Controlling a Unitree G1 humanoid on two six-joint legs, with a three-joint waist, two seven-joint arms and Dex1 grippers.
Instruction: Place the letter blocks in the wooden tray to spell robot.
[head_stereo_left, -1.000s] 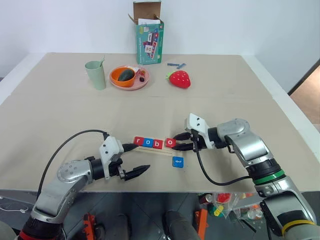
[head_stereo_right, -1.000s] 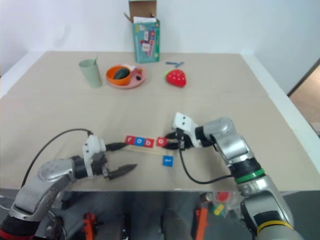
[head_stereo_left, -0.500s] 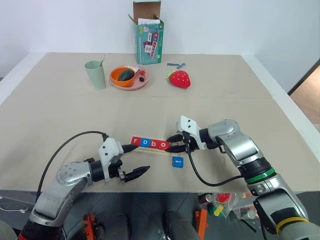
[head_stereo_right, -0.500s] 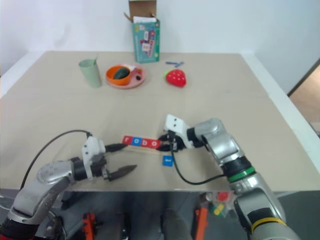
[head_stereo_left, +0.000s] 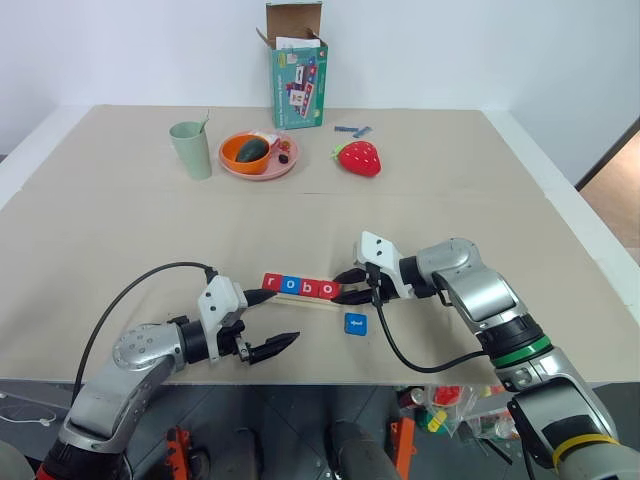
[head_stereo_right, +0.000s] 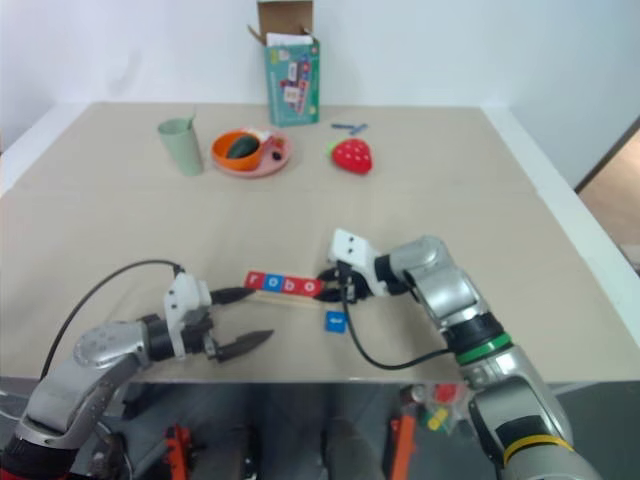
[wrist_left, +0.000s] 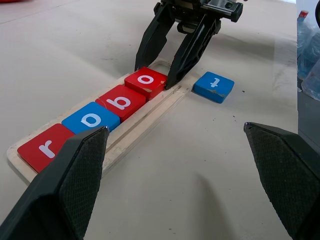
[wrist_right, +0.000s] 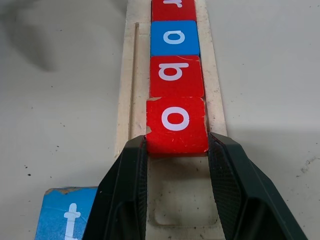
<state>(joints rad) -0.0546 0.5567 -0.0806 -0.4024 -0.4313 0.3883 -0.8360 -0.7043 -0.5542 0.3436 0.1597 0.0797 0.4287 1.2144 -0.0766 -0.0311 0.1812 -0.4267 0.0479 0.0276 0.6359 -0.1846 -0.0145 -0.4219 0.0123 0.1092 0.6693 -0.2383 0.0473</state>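
The wooden tray (head_stereo_left: 300, 299) lies near the table's front edge with several letter blocks in a row: red r (wrist_left: 42, 148), blue o (wrist_left: 91, 118), red b (wrist_left: 121, 101), red o (wrist_right: 176, 125). My right gripper (head_stereo_left: 350, 286) is shut on that last red o, one finger on each side, at the tray's right end. The blue t block (head_stereo_left: 355, 323) lies flat on the table just in front of that end. My left gripper (head_stereo_left: 283, 316) hovers open beside the tray's left end, holding nothing.
At the back stand a green cup (head_stereo_left: 190, 148), a pink plate (head_stereo_left: 258, 158) with an orange bowl, a red strawberry toy (head_stereo_left: 360, 158) and an open teal box (head_stereo_left: 298, 75). The table's front edge runs beneath my arms.
My right gripper slid left with the red o, closing the gap to the red b; in the last half second it held still. The left gripper has not moved.
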